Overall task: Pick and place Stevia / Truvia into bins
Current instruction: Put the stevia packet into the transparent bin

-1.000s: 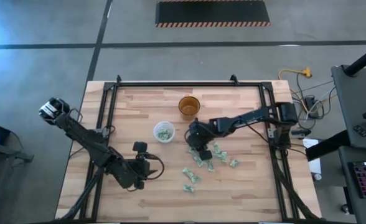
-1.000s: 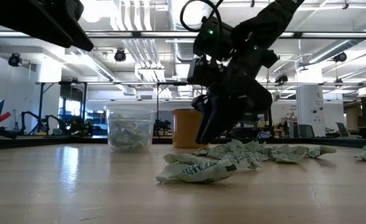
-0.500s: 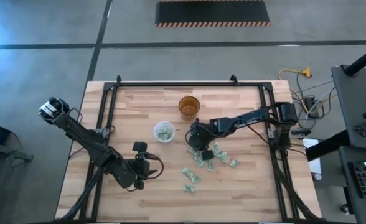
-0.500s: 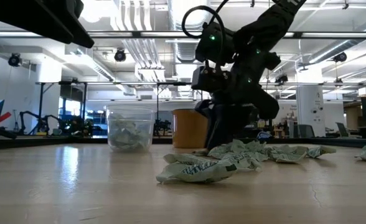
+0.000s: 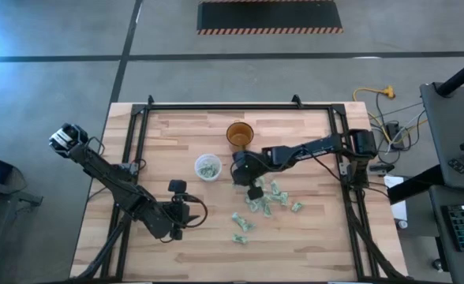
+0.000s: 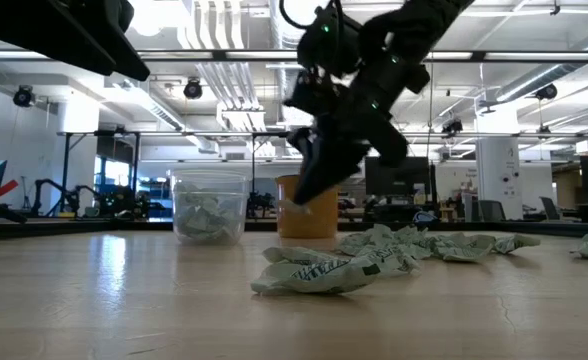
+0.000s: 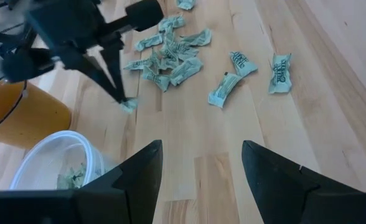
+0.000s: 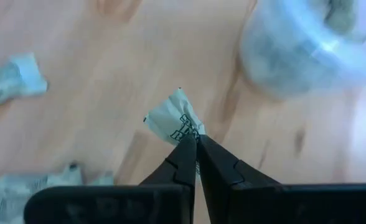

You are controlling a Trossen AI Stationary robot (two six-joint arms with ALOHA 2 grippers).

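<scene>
Sachet pile (image 5: 265, 199) overlapping, count unclear; three lying apart at its 7 o'clock. Right gripper (image 8: 195, 149) hanging above the surface (image 5: 169, 134), fingers pinching one sachet (image 8: 173, 123), translucent cup (image 5: 207, 167) at its 9 o'clock, amber cup (image 5: 239, 135) at 12. Left gripper (image 7: 198, 163) waiting at 7 o'clock, fingers spread.

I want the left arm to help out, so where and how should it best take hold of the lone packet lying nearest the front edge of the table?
Probably across the narrow middle of that packet, coming straight down from above. It lies flat on the table, crumpled and apart from the main pile, so the fingers have room either side. The left gripper waits open; the right gripper already pinches a sachet.
</scene>
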